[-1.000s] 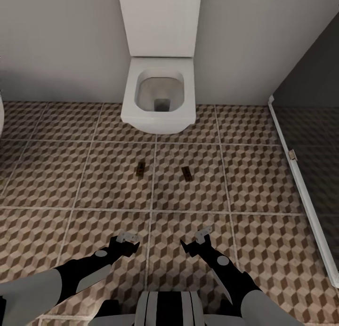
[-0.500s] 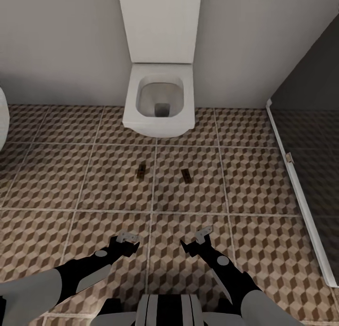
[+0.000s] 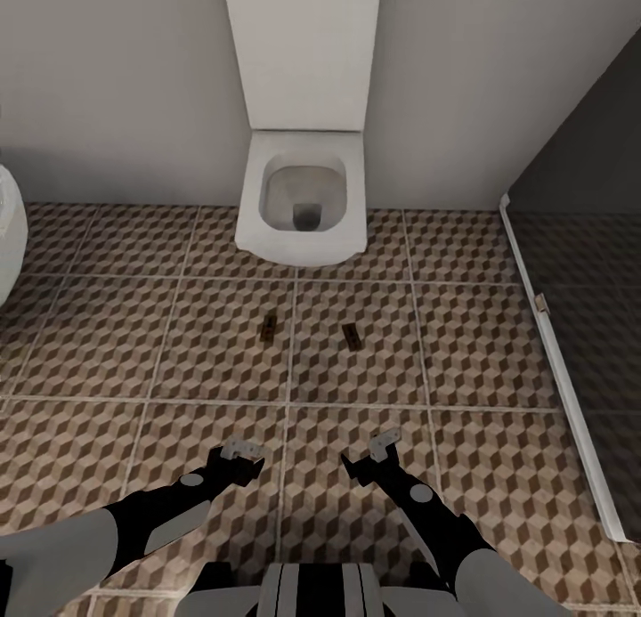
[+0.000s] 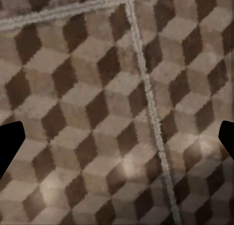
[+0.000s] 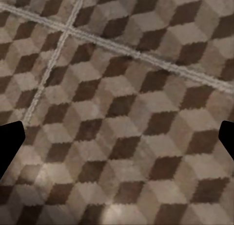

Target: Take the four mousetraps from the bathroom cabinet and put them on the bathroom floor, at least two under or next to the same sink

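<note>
Two mousetraps lie flat on the bathroom floor (image 3: 133,350) in front of the toilet: one mousetrap (image 3: 269,329) to the left of a grout line, the other mousetrap (image 3: 351,335) to its right. My left gripper (image 3: 244,461) and right gripper (image 3: 365,461) hover low over the tiles nearer to me, about a tile short of the traps. Both are open and empty. In the left wrist view the dark fingertips (image 4: 9,140) stand wide apart over bare tiles, and the right wrist view shows its fingertips (image 5: 9,140) spread the same way. The cabinet is out of view.
A square white toilet (image 3: 303,198) stands against the grey wall ahead. The curved white edge of the sink (image 3: 9,234) shows at the far left. At the right, a white threshold strip (image 3: 556,368) borders a dark-walled area.
The whole view has shifted: toilet and traps sit slightly lower and smaller in the picture, and more of the sink shows at left. The traps have not moved on the tiles. The arms keep their pose.
</note>
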Motion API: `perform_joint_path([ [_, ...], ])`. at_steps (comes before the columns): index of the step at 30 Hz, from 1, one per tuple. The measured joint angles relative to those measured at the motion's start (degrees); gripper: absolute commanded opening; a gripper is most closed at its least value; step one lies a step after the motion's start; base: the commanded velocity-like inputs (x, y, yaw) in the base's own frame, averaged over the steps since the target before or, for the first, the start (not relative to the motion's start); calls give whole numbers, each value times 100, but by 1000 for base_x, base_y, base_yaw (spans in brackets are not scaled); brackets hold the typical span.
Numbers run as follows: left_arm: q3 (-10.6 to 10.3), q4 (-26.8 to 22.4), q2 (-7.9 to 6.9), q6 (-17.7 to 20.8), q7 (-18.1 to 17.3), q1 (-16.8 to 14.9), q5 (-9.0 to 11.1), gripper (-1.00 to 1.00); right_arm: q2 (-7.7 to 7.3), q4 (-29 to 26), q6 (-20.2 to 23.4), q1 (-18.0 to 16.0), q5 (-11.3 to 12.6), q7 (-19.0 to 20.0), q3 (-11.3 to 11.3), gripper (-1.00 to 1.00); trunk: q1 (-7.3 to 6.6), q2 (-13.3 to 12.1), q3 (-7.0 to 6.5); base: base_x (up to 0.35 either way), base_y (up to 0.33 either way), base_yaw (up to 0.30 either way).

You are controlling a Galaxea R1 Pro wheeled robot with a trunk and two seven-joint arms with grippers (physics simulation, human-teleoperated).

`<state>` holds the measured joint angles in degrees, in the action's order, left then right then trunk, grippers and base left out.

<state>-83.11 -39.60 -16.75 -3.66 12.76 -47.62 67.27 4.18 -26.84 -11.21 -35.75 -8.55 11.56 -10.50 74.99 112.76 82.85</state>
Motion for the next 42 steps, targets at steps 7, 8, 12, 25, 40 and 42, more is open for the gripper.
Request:
perform_joint_path([
  [7,0,1,1,0,1,0,0,100,2,0,0,0,0,0,-2,100,-154,-281,-126,0,0,0],
  [8,0,1,1,0,1,0,0,100,2,0,0,0,-1,0,-2,100,-176,-321,-144,0,0,0],
  [12,0,2,1,0,1,0,0,100,3,0,0,0,0,0,-3,100,-264,-481,-215,0,0,0],
  [25,0,7,1,0,1,0,0,100,3,0,0,0,-3,0,-7,100,-549,-1003,-449,0,0,0],
  [40,0,10,1,0,-2,0,0,100,3,0,0,0,-2,0,-7,100,-879,-1604,-718,0,0,0],
  [42,0,10,1,0,-1,0,0,100,3,0,0,0,-1,0,-7,100,-923,-1685,-754,0,0,0],
])
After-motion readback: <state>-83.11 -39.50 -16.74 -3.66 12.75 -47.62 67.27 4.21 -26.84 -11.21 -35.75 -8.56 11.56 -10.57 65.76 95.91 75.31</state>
